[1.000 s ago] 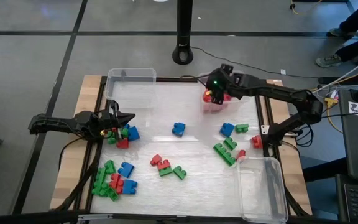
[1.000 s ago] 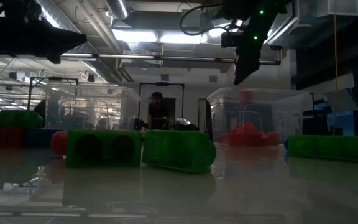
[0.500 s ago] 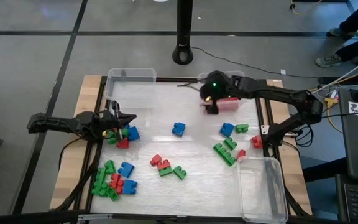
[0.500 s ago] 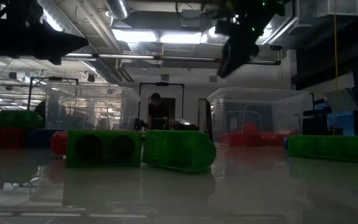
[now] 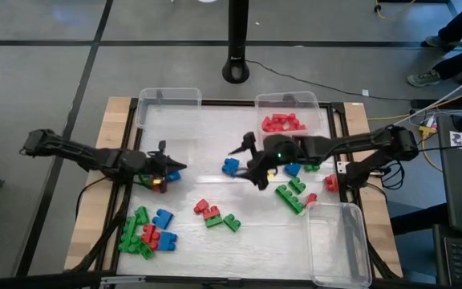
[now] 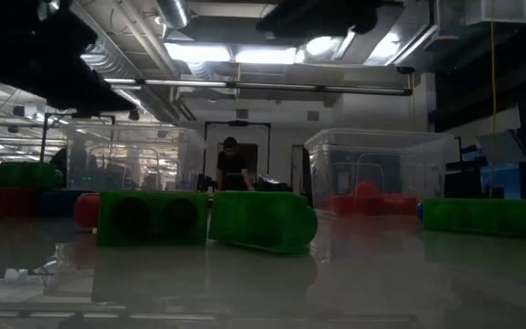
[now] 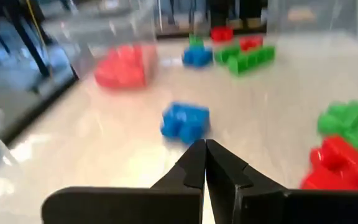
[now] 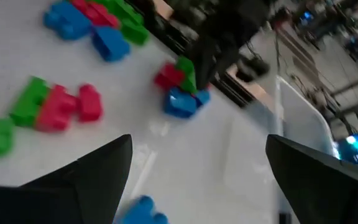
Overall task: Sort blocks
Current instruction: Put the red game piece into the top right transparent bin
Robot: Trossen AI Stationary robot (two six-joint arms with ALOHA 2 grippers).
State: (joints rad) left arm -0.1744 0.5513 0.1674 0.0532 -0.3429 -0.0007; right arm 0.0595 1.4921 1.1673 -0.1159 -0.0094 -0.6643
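Note:
Red, green and blue blocks lie scattered on the white table. My right gripper (image 5: 247, 167) hangs open near the table's middle, just right of a lone blue block (image 5: 230, 166), which shows low between its fingers in the right wrist view (image 8: 145, 210). At the left side my left gripper (image 5: 175, 168) is shut and empty. It stands over a small cluster of red, green and blue blocks (image 5: 159, 178) and points toward that blue block (image 7: 185, 121). Several red blocks (image 5: 283, 123) lie in the far bin (image 5: 311, 103).
An empty clear bin (image 5: 169, 104) stands at the far left and another (image 5: 339, 241) at the near right. More blocks lie at the near left (image 5: 147, 229), in the middle (image 5: 215, 215) and at the right (image 5: 291, 193). A person (image 6: 234, 164) stands in the room beyond.
My right gripper has swung from above the far bin of red blocks toward the table's middle, turning as it went, and now hangs beside the lone blue block. My left gripper has reached a little toward the table's right, still shut.

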